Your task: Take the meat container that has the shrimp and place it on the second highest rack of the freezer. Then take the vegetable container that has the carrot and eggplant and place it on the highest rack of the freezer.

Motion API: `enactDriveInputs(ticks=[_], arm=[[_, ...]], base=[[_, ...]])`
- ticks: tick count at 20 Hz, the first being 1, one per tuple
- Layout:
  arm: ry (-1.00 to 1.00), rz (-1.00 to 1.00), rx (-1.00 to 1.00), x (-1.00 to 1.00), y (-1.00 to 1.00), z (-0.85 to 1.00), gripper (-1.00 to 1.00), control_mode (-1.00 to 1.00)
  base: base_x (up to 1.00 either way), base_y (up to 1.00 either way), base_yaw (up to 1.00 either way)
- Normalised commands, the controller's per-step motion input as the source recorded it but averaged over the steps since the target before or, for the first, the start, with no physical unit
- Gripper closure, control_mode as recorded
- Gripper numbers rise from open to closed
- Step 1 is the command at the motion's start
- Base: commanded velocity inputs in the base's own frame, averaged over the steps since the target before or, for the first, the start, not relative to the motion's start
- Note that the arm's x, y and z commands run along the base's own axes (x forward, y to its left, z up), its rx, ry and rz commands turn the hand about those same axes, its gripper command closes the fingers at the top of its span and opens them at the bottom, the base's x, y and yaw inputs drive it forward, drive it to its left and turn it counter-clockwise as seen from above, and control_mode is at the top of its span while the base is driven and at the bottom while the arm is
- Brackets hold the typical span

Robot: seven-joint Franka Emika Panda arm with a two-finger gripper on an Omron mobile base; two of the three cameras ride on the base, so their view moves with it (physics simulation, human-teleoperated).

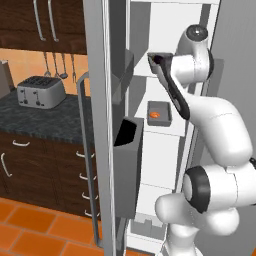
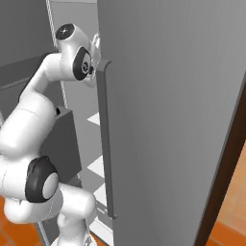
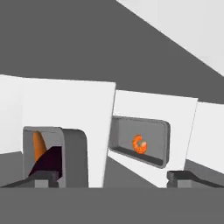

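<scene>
The gripper (image 3: 112, 177) stands wide, its two dark fingertips (image 3: 43, 177) far apart at the bottom of the hand view with nothing clamped between them. Just beyond the left fingertip sits the vegetable container (image 3: 72, 155), a grey tray with rounded corners; the carrot (image 3: 38, 145) shows inside it as an orange stick, and the eggplant (image 3: 49, 161) lies against it as a dark purple mass. The fingers flank the tray's near side, but whether they touch it cannot be told.

In the left base view the hand reaches into the freezer (image 1: 165, 30) at the level of the highest rack, where the dark edge of the vegetable container (image 1: 159, 56) rests on the white shelf right at the wrist.

One rack lower sits the meat container (image 1: 159, 113), a grey tray lying flat on the white shelf, with the shrimp (image 1: 155, 114) as a small orange-red lump near its middle. The hand view shows the same meat container (image 3: 140, 142) and its curled shrimp (image 3: 139, 144), well apart from the vegetable tray.

The freezer door (image 1: 100, 125) stands open to the left, carrying a dark bin (image 1: 127, 165) and a long bar handle (image 1: 85, 150). Beyond the door a silver toaster (image 1: 40, 91) rests on a dark speckled counter (image 1: 35, 122) above brown drawers. From the right base view the arm bends in behind a grey door panel (image 2: 173, 96) with a vertical handle (image 2: 106, 139)
</scene>
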Motion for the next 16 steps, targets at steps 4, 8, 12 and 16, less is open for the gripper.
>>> enactDriveInputs(ticks=[4, 8, 12, 16], arm=[[0.04, 0.0, 0.0, -0.98, 0.18, 0.04, -1.0, -1.0], [0.1, 0.0, 0.0, -1.0, 0.08, -0.03, -1.0, -1.0], [0.19, 0.0, 0.01, -1.0, 0.0, -0.14, -1.0, -1.0], [0.19, 0.0, 0.0, -1.0, 0.18, -0.47, -1.0, -1.0]], base=[[0.0, 0.0, 0.0], [0.0, 0.0, 0.0], [0.0, 0.0, 0.0], [0.0, 0.0, 0.0]])
